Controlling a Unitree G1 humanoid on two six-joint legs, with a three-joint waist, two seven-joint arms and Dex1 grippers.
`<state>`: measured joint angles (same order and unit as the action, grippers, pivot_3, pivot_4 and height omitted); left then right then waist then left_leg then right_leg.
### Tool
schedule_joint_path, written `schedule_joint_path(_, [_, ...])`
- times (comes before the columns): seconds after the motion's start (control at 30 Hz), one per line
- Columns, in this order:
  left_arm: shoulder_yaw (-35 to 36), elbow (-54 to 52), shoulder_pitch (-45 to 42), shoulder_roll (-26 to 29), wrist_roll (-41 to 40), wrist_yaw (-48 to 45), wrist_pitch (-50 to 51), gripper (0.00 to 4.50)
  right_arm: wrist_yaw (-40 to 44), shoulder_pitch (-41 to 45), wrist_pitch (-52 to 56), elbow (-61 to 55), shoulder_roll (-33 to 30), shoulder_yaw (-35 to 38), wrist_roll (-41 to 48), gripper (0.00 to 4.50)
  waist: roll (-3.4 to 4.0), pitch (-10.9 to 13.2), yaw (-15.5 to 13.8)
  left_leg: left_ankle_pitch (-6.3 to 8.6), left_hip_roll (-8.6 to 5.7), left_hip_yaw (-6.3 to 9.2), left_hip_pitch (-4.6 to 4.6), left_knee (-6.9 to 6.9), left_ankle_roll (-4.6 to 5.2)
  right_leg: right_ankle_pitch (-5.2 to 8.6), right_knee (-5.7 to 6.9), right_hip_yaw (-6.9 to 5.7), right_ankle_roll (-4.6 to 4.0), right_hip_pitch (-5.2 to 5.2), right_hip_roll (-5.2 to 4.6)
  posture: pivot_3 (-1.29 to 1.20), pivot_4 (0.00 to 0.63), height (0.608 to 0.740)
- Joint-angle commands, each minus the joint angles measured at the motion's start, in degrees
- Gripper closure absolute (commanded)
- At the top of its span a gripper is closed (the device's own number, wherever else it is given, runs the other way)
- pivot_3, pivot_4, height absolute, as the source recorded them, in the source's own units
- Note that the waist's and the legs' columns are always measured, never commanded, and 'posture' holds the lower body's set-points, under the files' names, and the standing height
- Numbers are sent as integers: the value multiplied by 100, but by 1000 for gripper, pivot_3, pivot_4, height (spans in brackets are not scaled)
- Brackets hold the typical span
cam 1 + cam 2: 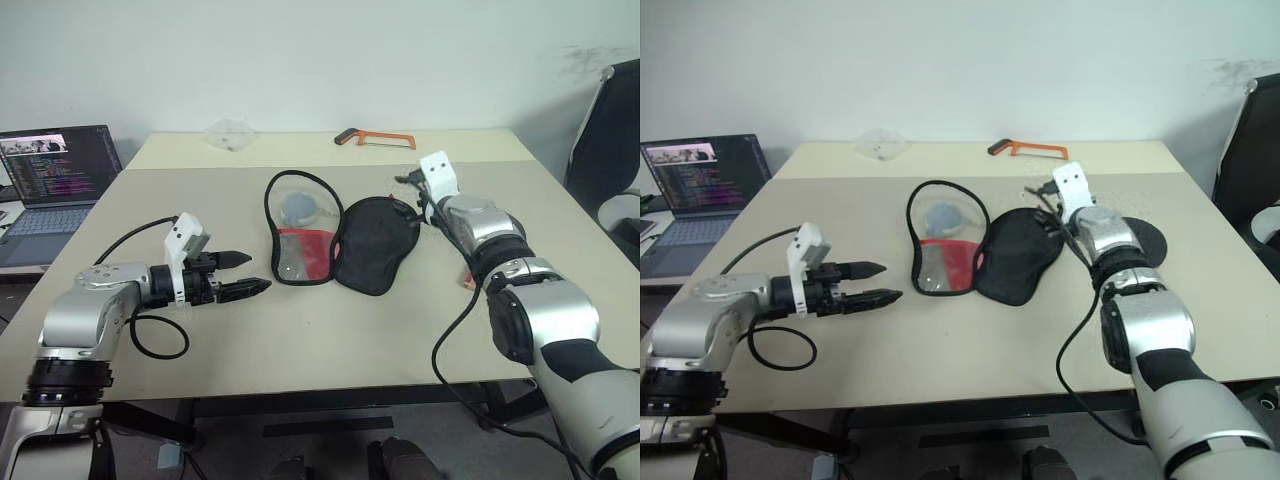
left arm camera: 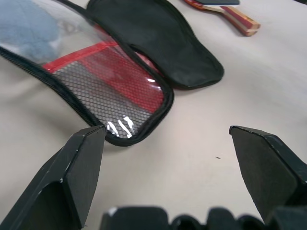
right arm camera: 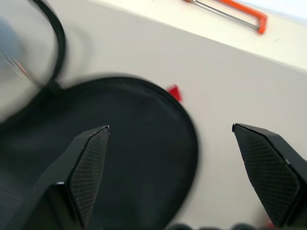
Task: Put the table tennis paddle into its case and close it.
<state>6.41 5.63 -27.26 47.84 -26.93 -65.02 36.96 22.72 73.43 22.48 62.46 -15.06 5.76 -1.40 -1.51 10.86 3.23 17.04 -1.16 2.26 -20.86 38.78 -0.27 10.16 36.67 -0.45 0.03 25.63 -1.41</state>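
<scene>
Beige table [image 1: 330, 340], case [image 1: 335, 240] splayed mid-table

one case [image 1: 335, 238], one paddle [image 2: 225, 12], one hacksaw [image 1: 375, 138], one laptop [image 1: 55, 180]

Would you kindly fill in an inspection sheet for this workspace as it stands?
Surface: beige table, one seam across its far part.
Job's things: case lies unzipped, both halves flat at mid-table; table tennis paddle lies outside it, beside the right arm.
Clutter: orange hacksaw and clear plastic wrapper at the far edge.
Grippers: left tool open, empty, near the case's clear half; right tool open, empty, above the black half.
Cables: black cable loops on the table by the left arm; another hangs under the right arm.
Surroundings: open laptop left, black chair right, white wall.
</scene>
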Motion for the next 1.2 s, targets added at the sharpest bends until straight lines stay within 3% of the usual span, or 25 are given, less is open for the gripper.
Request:
schedule_joint_path(0.03, [185,2,-74,212,-78,-146,-62,0,-158,-710,1683,-2016,179,204,490,8,0,0,-14,0,1,6,-1,0,0,1,-1,-5,-2,-2,0,0,150,740])
schedule_joint_path(0.2, [108,70,-109,218,-39,-185,-95,0,-1001,-2031,4401,-5337,724,363,723,8,3,1,-91,0,-1,14,-14,1,0,7,10,-10,-9,14,-5,0,150,740])
schedule_joint_path(0.47, [41,66,-109,150,-1,-178,-98,0,-1623,-2511,5723,-6641,1056,503,743,8,3,1,-111,0,-3,9,-11,3,0,21,16,-14,9,19,5,0,150,740])
schedule_joint_path(0.73, [9,-79,-45,59,-24,-95,-38,0,-1984,-2696,5669,-6459,1585,619,759,8,3,1,-101,0,-1,5,-11,2,0,23,17,-10,12,20,5,0,150,740])
schedule_joint_path(1.07, [59,-224,70,83,-90,-30,36,0,-2295,-2618,4399,-4962,1661,619,693,8,-5,-4,-75,0,-2,3,-4,1,0,25,16,-10,14,15,5,0,150,740])
schedule_joint_path(1.17, [69,-242,82,83,-97,-14,48,0,-2372,-2533,4047,-4574,1655,630,723,562,-14,-9,-42,0,0,3,17,4,0,28,6,-10,18,-10,5,0,150,740])
schedule_joint_path(1.2, [73,-248,85,84,-100,-11,53,0,-2380,-2503,3973,-4495,1645,609,731,928,-15,-10,-30,-1,0,2,22,5,1,29,3,-10,19,-16,6,0,150,740])
